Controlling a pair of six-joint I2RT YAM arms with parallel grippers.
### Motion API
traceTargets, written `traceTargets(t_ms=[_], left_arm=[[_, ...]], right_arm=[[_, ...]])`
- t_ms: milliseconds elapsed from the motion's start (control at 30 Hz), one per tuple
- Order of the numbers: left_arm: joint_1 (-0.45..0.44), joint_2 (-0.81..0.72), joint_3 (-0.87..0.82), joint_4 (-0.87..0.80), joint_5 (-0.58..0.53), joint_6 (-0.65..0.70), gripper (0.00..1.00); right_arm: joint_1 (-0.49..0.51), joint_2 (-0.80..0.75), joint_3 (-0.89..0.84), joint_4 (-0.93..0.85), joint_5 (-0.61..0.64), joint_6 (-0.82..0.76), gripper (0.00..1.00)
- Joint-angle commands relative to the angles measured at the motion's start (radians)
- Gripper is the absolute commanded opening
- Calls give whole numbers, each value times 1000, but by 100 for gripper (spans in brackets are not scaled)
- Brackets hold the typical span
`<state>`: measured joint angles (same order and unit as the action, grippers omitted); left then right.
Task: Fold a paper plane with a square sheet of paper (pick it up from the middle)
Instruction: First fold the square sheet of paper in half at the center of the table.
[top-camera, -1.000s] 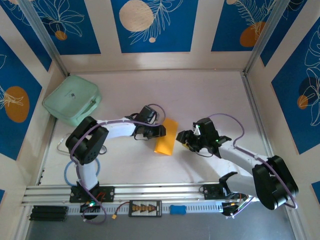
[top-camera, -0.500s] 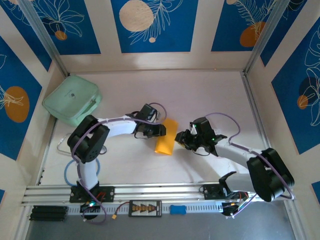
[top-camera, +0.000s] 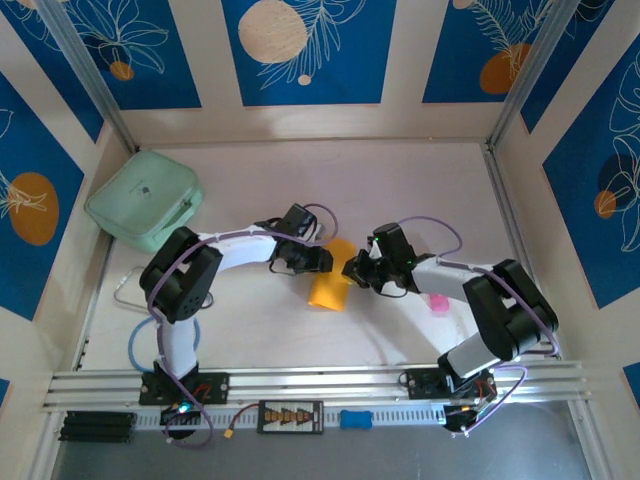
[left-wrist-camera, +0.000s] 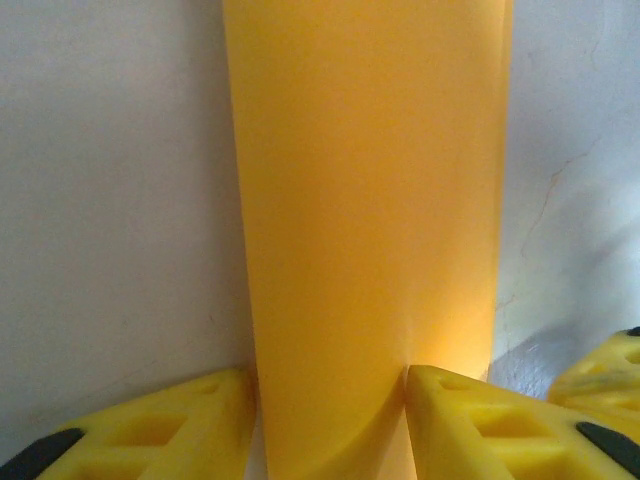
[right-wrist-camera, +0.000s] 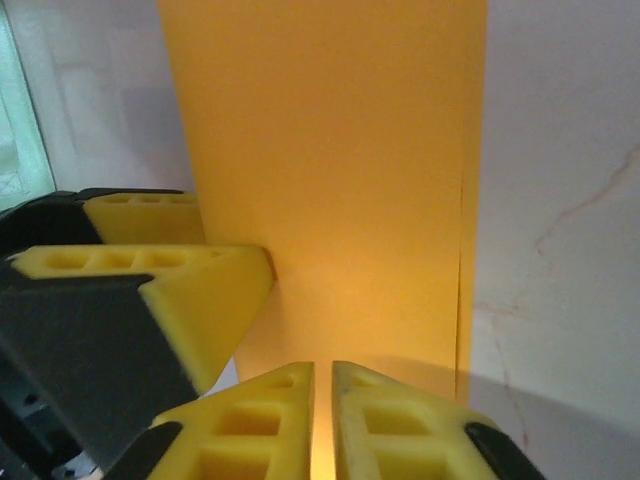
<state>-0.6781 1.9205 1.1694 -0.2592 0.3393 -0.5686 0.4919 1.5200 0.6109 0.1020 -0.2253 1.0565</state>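
While the small mark in the middle of the mint-green case (top-camera: 145, 205) is too small to be read, the blue wall panels (top-camera: 340, 70) carry white leaf drawings and pale or orange discs. About in the middle of the white table (top-camera: 420, 190) lies the orange-yellow sheet of paper (top-camera: 328, 290), folded to a long narrow strip. Both arms are bent at the elbow and reach inward from the near edge, so that the two wrists face each other across the far half of the strip. The left gripper (top-camera: 322, 262) comes from the left; its jaws stand apart, and the strip runs between the two yellow fingers (left-wrist-camera: 160, 425), its left edge meeting one finger and its right edge lying beyond the other fingertip. The right gripper (top-camera: 351, 270) is at the strip's right edge; its fingers (right-wrist-camera: 400, 425) are almost together, with a thin slit of paper colour between them, and whether paper is pinched there cannot be told. A small pink object (top-camera: 438, 301) lies just beside the right forearm.
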Motion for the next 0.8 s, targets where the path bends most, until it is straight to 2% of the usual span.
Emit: traceTargets(t_ms=[0,267,333,467,667,767], left_arm=[[6,30,13,-49,-8,31,46],[5,19,1,-39,10,18,47],[5,0,-10,-30,16,8,50],[5,-48,-39,-4,16,-16,58],[8,-77,-57,36,50,-55,62],[8,-67,-61,70,93,-76,61]], right_arm=[[10,31,25,-11,-16,0,13],[2,116,25,-51,-23,-49,11],[-6,134,40,-113,-20,-105,8],[-36,151,55,-209,-12,-216,8],[-78,172,121,-294,-103,-400,8],[-99,211,150,-299,-159,-441,6]])
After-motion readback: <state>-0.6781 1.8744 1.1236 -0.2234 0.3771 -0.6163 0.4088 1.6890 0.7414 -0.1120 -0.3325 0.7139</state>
